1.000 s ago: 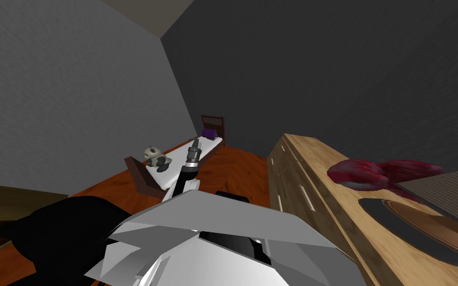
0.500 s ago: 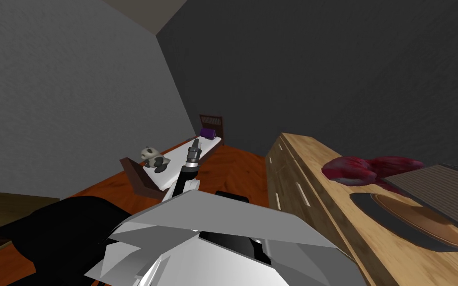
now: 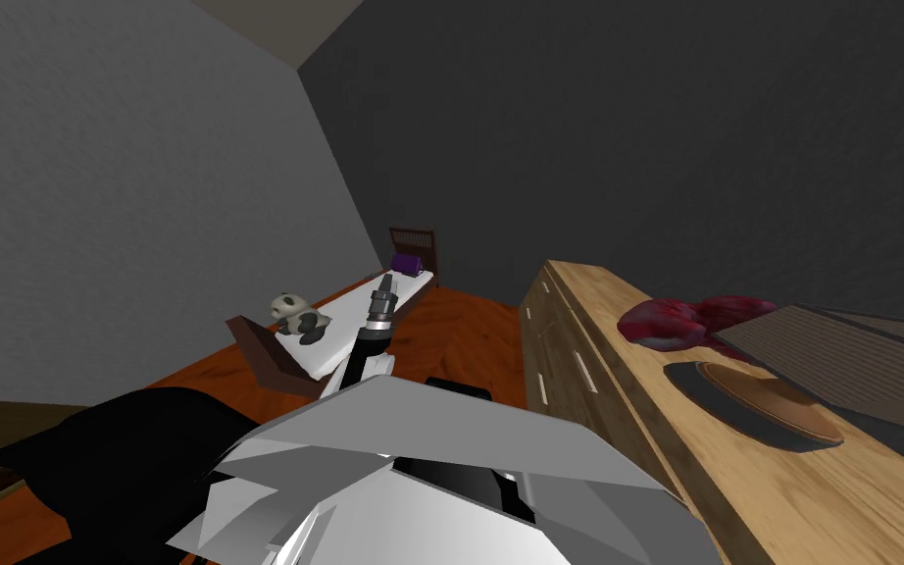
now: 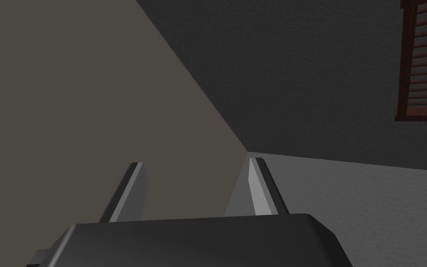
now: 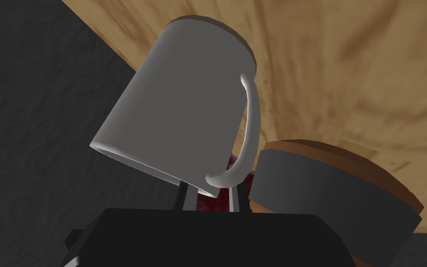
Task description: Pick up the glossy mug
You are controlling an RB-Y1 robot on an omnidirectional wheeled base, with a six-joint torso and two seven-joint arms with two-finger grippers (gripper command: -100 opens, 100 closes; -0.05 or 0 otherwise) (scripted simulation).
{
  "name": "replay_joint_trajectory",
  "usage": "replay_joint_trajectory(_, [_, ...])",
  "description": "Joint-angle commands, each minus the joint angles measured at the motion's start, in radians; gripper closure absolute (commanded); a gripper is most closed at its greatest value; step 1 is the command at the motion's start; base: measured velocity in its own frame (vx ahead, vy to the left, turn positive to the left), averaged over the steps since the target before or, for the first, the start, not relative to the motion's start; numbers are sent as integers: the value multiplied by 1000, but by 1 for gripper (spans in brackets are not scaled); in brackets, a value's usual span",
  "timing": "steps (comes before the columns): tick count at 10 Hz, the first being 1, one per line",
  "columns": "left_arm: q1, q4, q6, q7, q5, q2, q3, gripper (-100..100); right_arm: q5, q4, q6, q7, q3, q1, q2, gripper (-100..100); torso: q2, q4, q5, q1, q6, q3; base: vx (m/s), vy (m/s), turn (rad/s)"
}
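A plain light grey mug [image 5: 180, 106] with a curved handle [image 5: 249, 134] stands on the wooden dresser top [image 5: 347, 69], very close in the right wrist view. My right gripper [image 5: 210, 199] is right at the mug's rim, beside the foot of the handle, and the rim covers its front end. My left gripper [image 3: 382, 286] is raised ahead of me over the bed, away from the dresser. It stands open [image 4: 196, 167] with nothing in it.
The long wooden dresser [image 3: 734, 490] runs along my right. It carries a red cloth [image 3: 680, 319], a thick round brown thing with a dark grey side next to the mug, and a ribbed board [image 3: 852, 358]. Ahead, a bed [image 3: 342, 329] holds a panda toy [image 3: 293, 314].
My head view has swung, so the dresser, round brown thing and red cloth sit further left in the picture. The left arm holds the same raised pose.
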Motion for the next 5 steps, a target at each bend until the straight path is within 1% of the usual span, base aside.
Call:
replay_joint_trajectory(1, [0, 0, 0, 0, 0, 0, 0, 0, -19, -50, 46, 18, 1, -6, -11, 100, 0, 0, 0, 0, 0, 0, -44, -33, -70])
replay_joint_trajectory(2, [0, 0, 0, 0, 0, 0, 0, 0, -58, -83, 77, 50, 5, -20, -34, 100, 1, 0, 0, 0, 0, 1, -55, -56, -132])
replay_joint_trajectory(3, [0, 0, 0, 0, 0, 0, 0, 0, -58, -114, 105, 50, 5, -20, -34, 100, 2, 1, 0, -2, 1, 1, -54, -47, -64])
replay_joint_trajectory(4, [0, 0, 0, 0, 0, 0, 0, 0, -58, -138, 119, 50, 5, -20, -34, 100, 2, 1, 0, -1, 0, 1, -26, -18, 6])
replay_joint_trajectory(5, [0, 0, 0, 0, 0, 0, 0, 0, -98, -168, 156, 83, 9, -35, -57, 100, 1, 0, 0, 1, 0, 1, -32, -31, -132])
